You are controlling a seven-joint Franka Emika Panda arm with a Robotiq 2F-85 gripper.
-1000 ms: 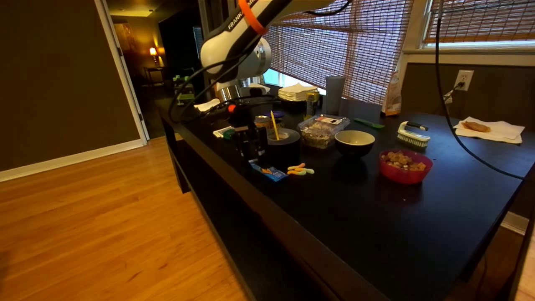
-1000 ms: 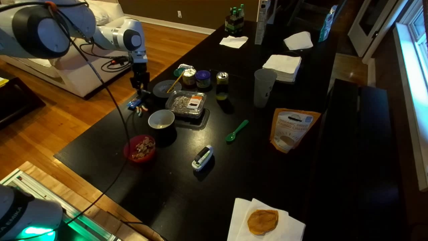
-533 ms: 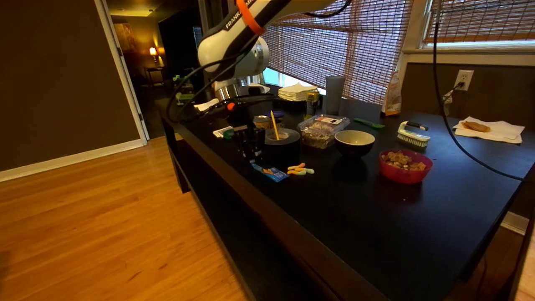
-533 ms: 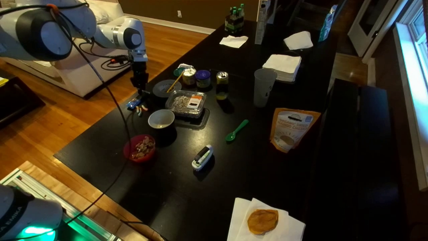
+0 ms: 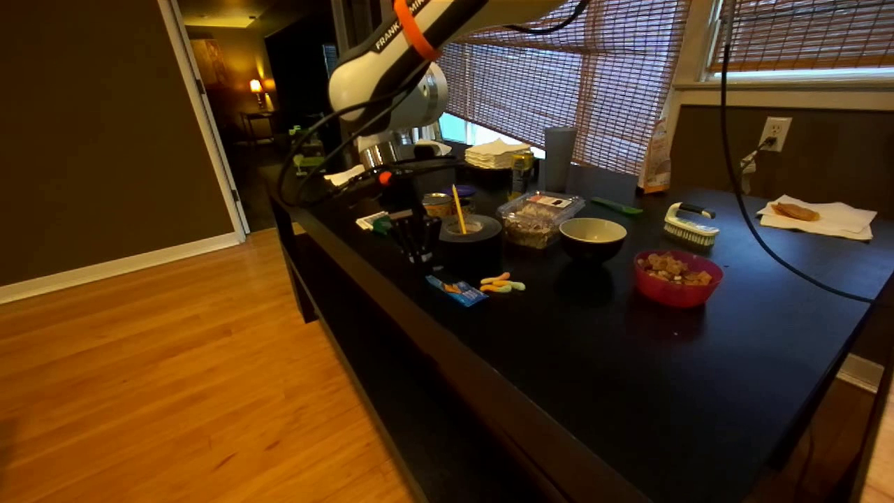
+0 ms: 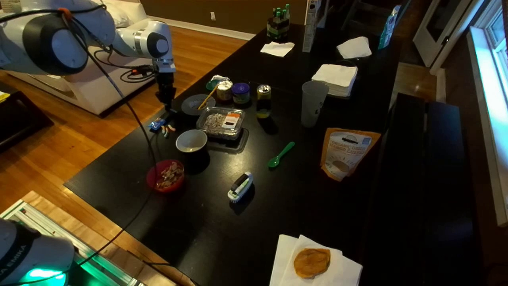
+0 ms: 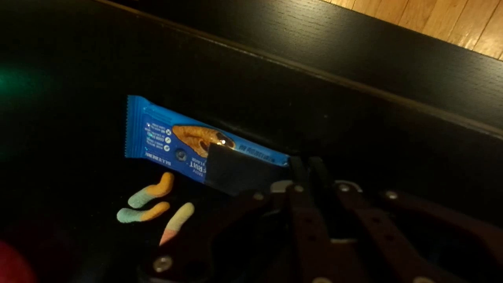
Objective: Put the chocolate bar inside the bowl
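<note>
Wrist view, and the end effector (image 7: 307, 163) is clenched: its two fingers (image 7: 299, 173) stand side by side, only a thin dark gap between them. Just out from the tips lies the chocolate bar (image 7: 192, 145), flat on the desk (image 7: 98, 70), one end of its blue wrapper right at the fingertips; touching or barely apart, I can't tell. A dark patch (image 7: 235, 169) covers part of the wrapper on the side nearer the end effector. Three gummy worms (image 7: 155, 191) lie beside the bar's outer half.

Over to both exterior views: the end effector points down, low over the desk, with the bar near its tips. Just beside the end effector sits a dark round roll (image 5: 482, 237), a thin yellow stick (image 5: 459, 209) rising from it at a slant. Farther out comes a clear plastic box (image 5: 548, 202), then a light-lined bowl (image 5: 594, 248), then a red bowl (image 5: 677, 297) filled with brown chunks (image 5: 674, 269); the bar lies outside both bowls, nearer the end effector than either. And in an exterior view, well apart from the end effector, there's a scrub brush (image 6: 240, 187), a green spoon (image 6: 281, 155) and an orange-edged pouch (image 6: 349, 155), with a brown disc (image 6: 312, 263) on white napkins (image 6: 283, 262) farther still.
</note>
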